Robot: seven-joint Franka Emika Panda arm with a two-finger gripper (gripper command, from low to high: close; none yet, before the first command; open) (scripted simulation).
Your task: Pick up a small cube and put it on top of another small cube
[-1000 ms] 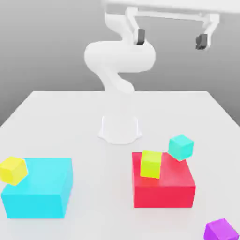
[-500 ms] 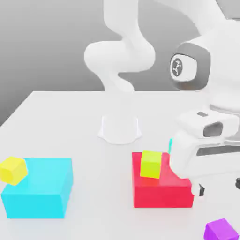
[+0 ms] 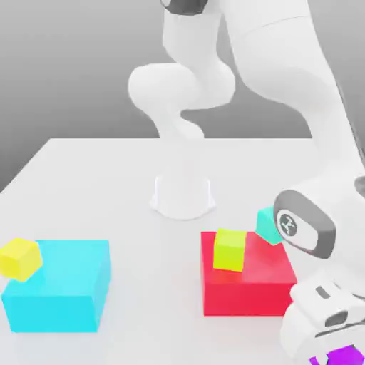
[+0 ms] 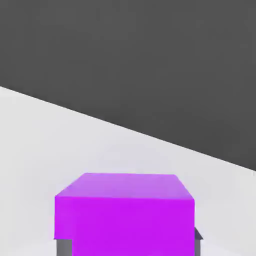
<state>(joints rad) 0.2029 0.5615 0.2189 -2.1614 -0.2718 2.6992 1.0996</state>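
Gripper (image 4: 128, 247) at the exterior view's lower right, closed on the purple cube (image 4: 125, 220), a finger at each of two opposite sides. Cube low in that corner, nearer the camera than the red block (image 3: 248, 285). Lime cube (image 3: 229, 249) on the red block; teal cube (image 3: 268, 225) by its far right corner. Yellow cube (image 3: 20, 259) at the cyan block (image 3: 60, 292).

Cyan block (image 3: 53, 312) at the exterior view's left, red block (image 3: 247, 299) right of centre, pale tabletop (image 3: 121, 185) beneath
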